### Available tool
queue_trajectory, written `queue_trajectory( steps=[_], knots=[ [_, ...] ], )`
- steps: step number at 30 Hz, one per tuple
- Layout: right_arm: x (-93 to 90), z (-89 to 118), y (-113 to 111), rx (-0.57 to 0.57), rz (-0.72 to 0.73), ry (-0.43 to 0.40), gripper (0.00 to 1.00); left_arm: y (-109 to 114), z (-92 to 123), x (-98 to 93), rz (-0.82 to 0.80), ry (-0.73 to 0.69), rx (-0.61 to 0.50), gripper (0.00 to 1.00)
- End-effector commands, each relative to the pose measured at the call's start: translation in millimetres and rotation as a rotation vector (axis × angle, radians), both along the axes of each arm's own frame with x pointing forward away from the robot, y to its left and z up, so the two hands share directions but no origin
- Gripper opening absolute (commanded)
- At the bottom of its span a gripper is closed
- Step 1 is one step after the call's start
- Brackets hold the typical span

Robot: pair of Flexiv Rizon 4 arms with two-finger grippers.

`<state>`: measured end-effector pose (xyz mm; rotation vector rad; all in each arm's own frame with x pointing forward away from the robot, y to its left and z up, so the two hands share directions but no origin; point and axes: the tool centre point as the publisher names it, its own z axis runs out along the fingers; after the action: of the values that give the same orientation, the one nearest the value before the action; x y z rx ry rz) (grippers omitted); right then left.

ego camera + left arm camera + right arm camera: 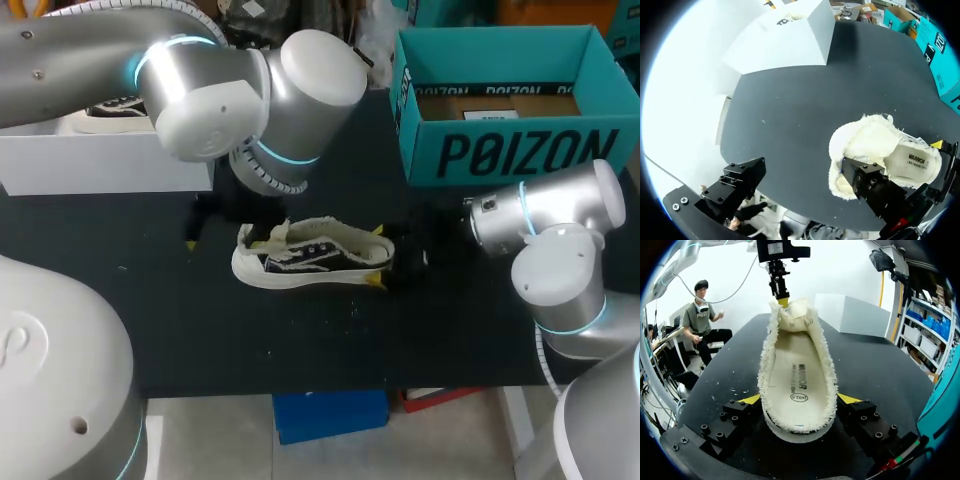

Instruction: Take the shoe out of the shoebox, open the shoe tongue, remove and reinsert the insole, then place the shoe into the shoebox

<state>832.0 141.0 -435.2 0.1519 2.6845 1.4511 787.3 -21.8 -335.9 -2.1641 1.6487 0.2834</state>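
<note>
shoe standing upright mid-table, toe toward my left arm. my right gripper is clenched on the heel, with a yellow tip pressed to each side. my left gripper is spread wide and grasps nothing. one finger sits inside the shoe's mouth by the tongue, the other outside over bare table. the insole lies flat inside and fully seated. a white box is at rear left and a teal box at rear right.

i judge this to be the tongue-opening step, with the insole not yet lifted. next, the left finger has to catch an insole edge and peel it out while the right keeps the heel pinned.
</note>
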Motion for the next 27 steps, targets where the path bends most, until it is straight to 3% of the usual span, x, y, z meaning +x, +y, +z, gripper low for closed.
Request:
queue_trajectory(
  steps=[1,15,22,27],
  knots=[
    [1.1,-3,-2,-0.002,-0.003,0.002,0.0,2,-16,6.6,0.012,0.021,0.01,1.0],
    [1.1,-3,-2,-0.002,-0.003,0.002,0.0,3,-37,9.3,0.03,0.07,0.024,1.0],
    [1.1,-3,-2,-0.002,-0.003,0.002,0.0,1,-13,9.3,-0.017,0.034,-0.015,1.0],
    [1.1,-3,-2,-0.002,-0.003,0.002,0.0,-9,17,6.6,-0.173,-0.007,-0.04,1.0]
  ],
)
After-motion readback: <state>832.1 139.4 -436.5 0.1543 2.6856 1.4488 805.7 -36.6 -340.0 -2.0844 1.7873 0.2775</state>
